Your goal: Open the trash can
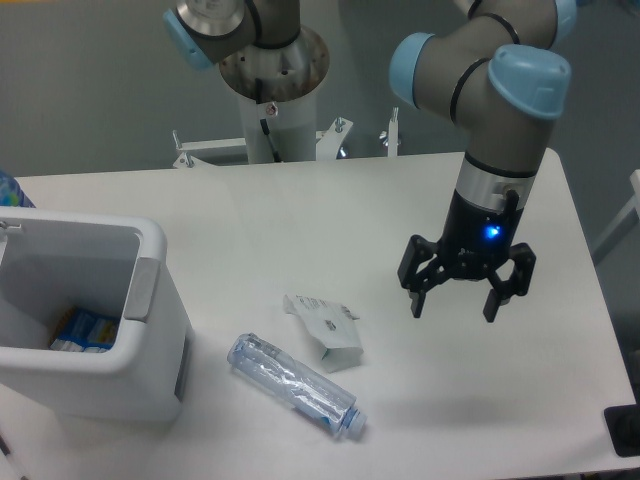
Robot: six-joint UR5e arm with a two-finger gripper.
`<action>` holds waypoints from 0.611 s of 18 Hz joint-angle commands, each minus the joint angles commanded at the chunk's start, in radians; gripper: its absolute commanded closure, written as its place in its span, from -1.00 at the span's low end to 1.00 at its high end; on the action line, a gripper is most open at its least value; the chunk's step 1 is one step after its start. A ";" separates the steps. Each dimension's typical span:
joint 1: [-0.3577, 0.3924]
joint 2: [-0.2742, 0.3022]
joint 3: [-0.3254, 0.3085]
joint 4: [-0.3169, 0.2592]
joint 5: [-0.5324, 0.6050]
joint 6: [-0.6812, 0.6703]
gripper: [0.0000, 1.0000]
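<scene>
The trash can (150,375) is a large white boxy bin at the left edge of the table. Its top stands open, and blue and yellow items (82,330) lie on its floor. A grey push tab (143,291) sits on its right rim. No lid shows in view. My gripper (453,310) hangs open over the right part of the table, far from the bin, with nothing between its fingers.
A small white carton (327,328) lies near the table's middle, and a clear plastic bottle (295,387) lies just in front of it. The arm's base column (272,100) rises behind the table's far edge. A dark object (623,432) sits at the bottom right corner.
</scene>
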 joint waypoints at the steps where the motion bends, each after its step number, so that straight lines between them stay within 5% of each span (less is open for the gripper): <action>1: -0.002 -0.002 0.003 -0.028 0.025 0.014 -1.00; 6: -0.028 -0.003 0.000 -0.088 0.138 0.216 -1.00; 11: -0.052 -0.034 0.026 -0.092 0.192 0.250 -1.00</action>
